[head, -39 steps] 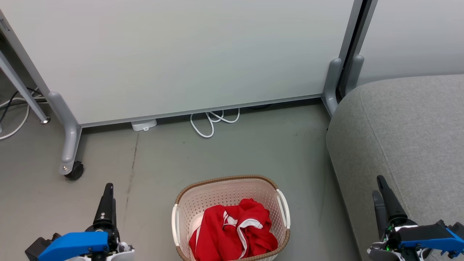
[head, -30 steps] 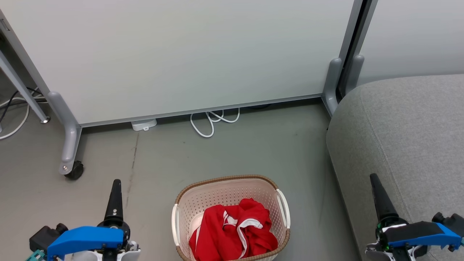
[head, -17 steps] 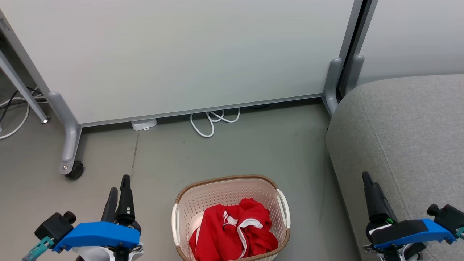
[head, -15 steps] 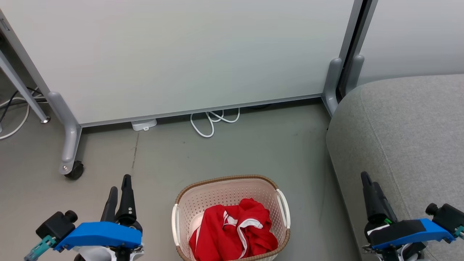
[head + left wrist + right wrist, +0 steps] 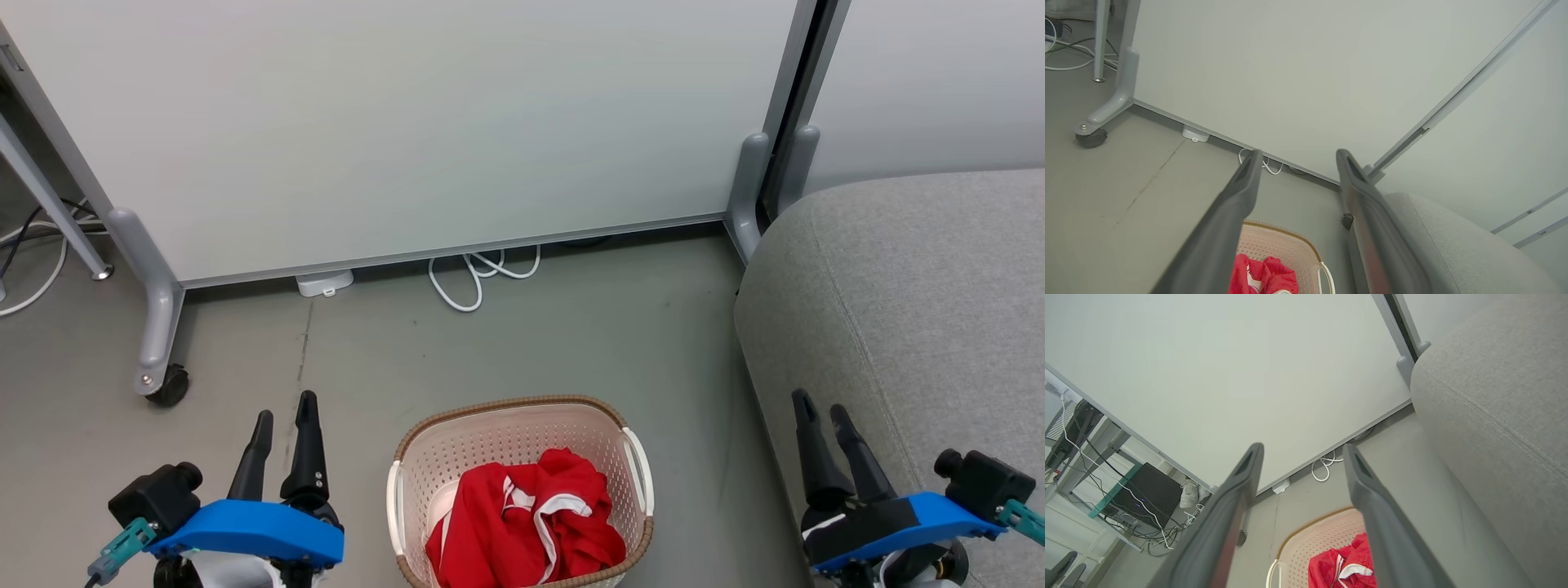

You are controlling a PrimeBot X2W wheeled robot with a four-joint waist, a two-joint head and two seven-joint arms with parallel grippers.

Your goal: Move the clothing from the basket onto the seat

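While my left gripper (image 5: 285, 406) and right gripper (image 5: 816, 402) gape empty, the clothing (image 5: 522, 523) lies in the basket (image 5: 506, 403) between them, none on the seat (image 5: 922, 286).

The basket (image 5: 522, 406) stands on the floor (image 5: 571, 343) at bottom centre, with the red-and-white clothing (image 5: 522, 523) heaped inside; the seat (image 5: 914, 278) lies to its right, a strip of floor between them; the left gripper (image 5: 286, 408) hovers left of the basket, fingers spread, empty; the right gripper (image 5: 818, 403) shows against the seat's left edge, likewise spread and empty; behind stands a white panel (image 5: 408, 122) on a castor (image 5: 169, 384), a looped cable (image 5: 478, 278) at its foot.
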